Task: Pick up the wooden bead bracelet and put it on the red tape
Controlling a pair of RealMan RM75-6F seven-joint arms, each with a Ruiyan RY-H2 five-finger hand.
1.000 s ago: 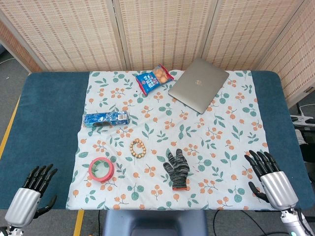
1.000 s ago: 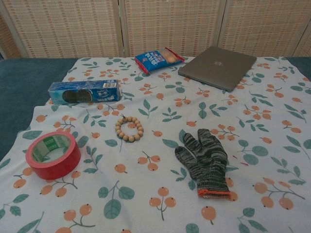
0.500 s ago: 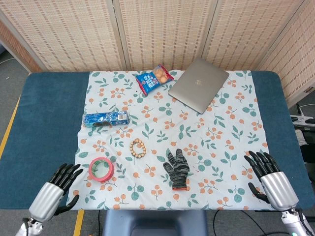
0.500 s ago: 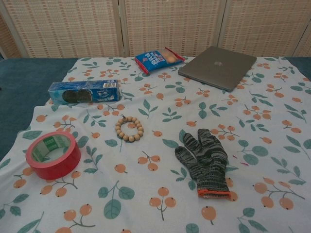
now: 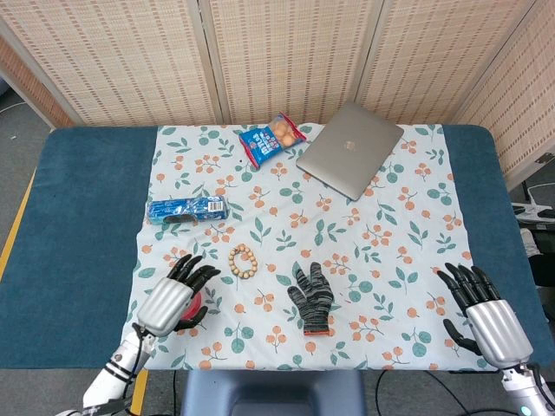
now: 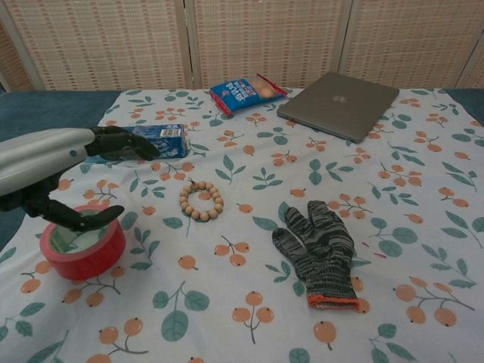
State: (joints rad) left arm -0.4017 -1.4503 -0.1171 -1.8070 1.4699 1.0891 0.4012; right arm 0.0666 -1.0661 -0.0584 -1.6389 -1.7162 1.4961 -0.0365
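The wooden bead bracelet [image 5: 244, 262] [image 6: 201, 201] lies flat on the floral cloth, near its middle. The red tape roll [image 6: 83, 245] sits to its left, mostly hidden under my left hand in the head view. My left hand [image 5: 174, 297] [image 6: 57, 169] hovers over the tape with fingers spread, holding nothing, its fingertips a short way left of the bracelet. My right hand [image 5: 487, 314] stays at the table's near right corner, fingers apart and empty, seen only in the head view.
A grey knit glove [image 5: 311, 298] [image 6: 318, 249] lies right of the bracelet. A blue biscuit pack [image 5: 186, 209] [image 6: 162, 141] sits behind the tape. A snack bag [image 5: 272, 139] and a closed laptop [image 5: 349, 148] are at the back.
My left hand has travelled from the table's near left corner rightward and forward, coming over the red tape and into the chest view. The right hand has barely moved.
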